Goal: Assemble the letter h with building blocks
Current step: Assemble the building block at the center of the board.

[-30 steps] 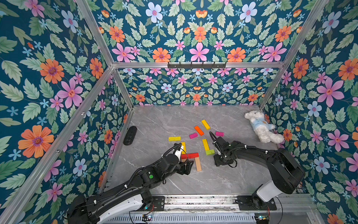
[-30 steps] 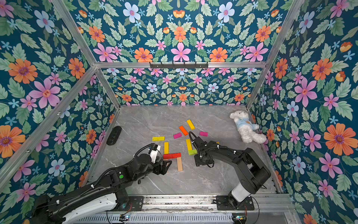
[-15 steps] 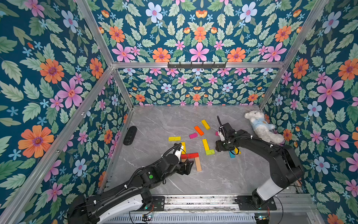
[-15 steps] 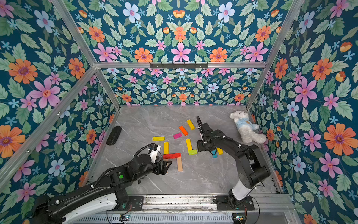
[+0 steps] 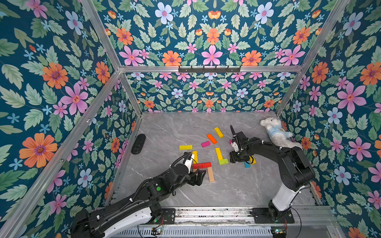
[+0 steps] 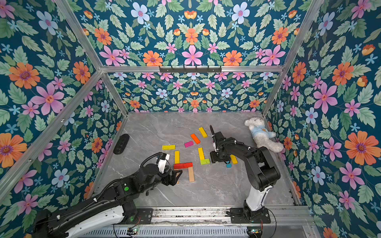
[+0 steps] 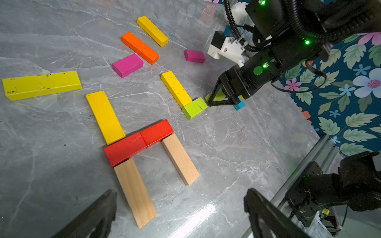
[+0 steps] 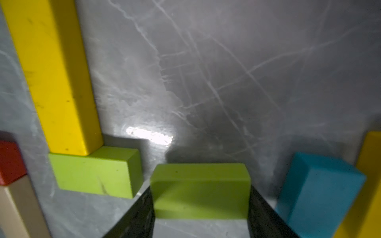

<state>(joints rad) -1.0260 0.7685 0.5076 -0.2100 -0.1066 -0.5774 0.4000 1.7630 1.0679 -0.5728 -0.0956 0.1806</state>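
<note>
We have a lime block (image 8: pixel 201 195) in our right gripper (image 8: pixel 201 188).
The right gripper is partly open, with its jaws pressed on both sides of the lime block, low over the table (image 8: pixel 206 61), between the other lime block (image 8: pixel 94 171) and a blue block (image 8: pixel 317 185). Our left gripper (image 7: pixel 179 194) is wide open and holds nothing, near the wood bars (image 7: pixel 135 191) that touch the red bars (image 7: pixel 139 142).

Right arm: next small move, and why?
Probably slide the gripped lime block sideways until it butts the resting lime block at the yellow bar's foot, then release. The right gripper's jaws bracket it, a gap separates the two, and joining them would mirror the red crossbar.
</note>
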